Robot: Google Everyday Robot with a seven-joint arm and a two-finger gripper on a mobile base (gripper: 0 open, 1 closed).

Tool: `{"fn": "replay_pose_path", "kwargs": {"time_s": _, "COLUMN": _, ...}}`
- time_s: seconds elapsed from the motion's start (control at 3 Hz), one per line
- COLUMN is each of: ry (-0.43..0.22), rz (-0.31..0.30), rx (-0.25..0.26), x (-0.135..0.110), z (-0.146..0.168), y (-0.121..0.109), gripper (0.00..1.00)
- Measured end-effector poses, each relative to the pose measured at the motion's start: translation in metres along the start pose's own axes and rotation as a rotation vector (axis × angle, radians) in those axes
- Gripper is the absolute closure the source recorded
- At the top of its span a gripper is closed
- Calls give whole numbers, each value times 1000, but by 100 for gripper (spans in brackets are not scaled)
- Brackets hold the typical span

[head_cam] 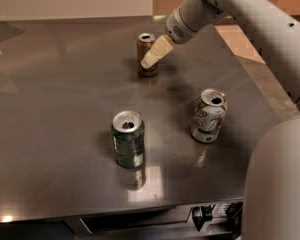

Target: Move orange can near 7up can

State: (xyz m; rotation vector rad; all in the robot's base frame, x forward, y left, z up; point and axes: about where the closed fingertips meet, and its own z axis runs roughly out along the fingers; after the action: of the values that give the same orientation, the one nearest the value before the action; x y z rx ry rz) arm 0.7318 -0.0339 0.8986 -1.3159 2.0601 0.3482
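Observation:
The orange can point(145, 55) stands upright at the back of the steel table point(50, 114). It is orange-brown with a silver top. The 7up can point(208, 116) is white with green lettering, slightly dented, and stands at the right middle, well in front of the orange can. My gripper point(151, 58) reaches down from the upper right on a white arm. Its pale fingertips overlap the right side of the orange can.
A dark green can point(128, 139) stands upright at the front middle of the table. The table's right edge runs past the 7up can, with floor beyond. The robot's white body point(277, 184) fills the lower right corner.

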Motion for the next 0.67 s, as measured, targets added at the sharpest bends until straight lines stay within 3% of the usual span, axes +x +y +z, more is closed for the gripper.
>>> {"fn": "replay_pose_path", "kwargs": {"time_s": 0.33, "ry": -17, "rz": -4, "rx": -11, "x": -14, "z": 24, "y": -4, "gripper": 0}}
{"fn": "replay_pose_path", "kwargs": {"time_s": 0.67, "ry": -31, "rz": -12, "rx": -29, "x": -22, "z": 31, "y": -2, "gripper": 17}}
